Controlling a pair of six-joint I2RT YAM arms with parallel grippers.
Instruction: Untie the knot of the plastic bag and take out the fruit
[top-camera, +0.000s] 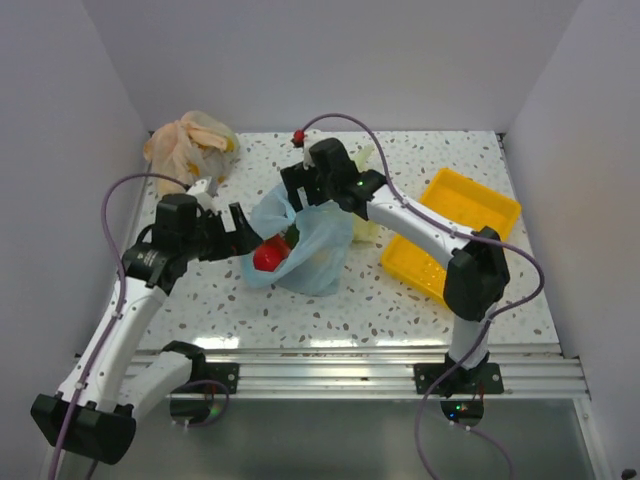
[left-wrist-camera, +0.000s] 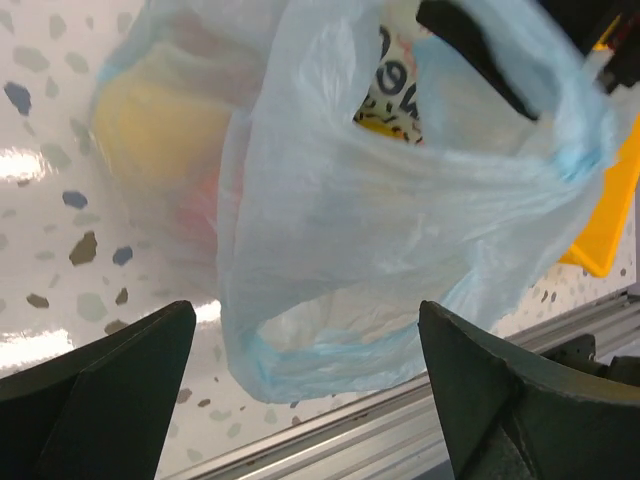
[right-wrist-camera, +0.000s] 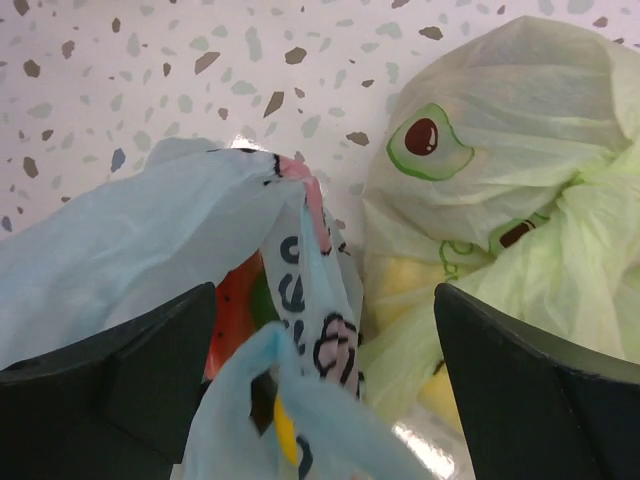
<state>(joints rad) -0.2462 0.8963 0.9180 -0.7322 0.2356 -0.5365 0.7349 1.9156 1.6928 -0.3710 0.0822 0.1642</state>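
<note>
The light blue plastic bag (top-camera: 312, 248) lies mid-table with its mouth open; I see no tied knot, only loose handle loops. A red apple (top-camera: 268, 257) shows at the mouth on the left. My left gripper (top-camera: 247, 233) is open beside that mouth; in its wrist view a handle loop (left-wrist-camera: 330, 345) hangs between the wide jaws (left-wrist-camera: 305, 400), untouched. A yellow fruit (left-wrist-camera: 160, 130) shows through the plastic. My right gripper (top-camera: 298, 192) is open over the bag's far edge. The printed patch (right-wrist-camera: 325, 340) and a watermelon slice (right-wrist-camera: 232, 310) lie between its jaws (right-wrist-camera: 325, 390).
A pale green bag (right-wrist-camera: 500, 150) with yellow fruit inside sits right behind the blue bag, under my right arm. An orange bag (top-camera: 190, 145) lies at the back left. A yellow tray (top-camera: 470, 215) stands at the right. A metal rail (left-wrist-camera: 400, 425) runs along the near edge.
</note>
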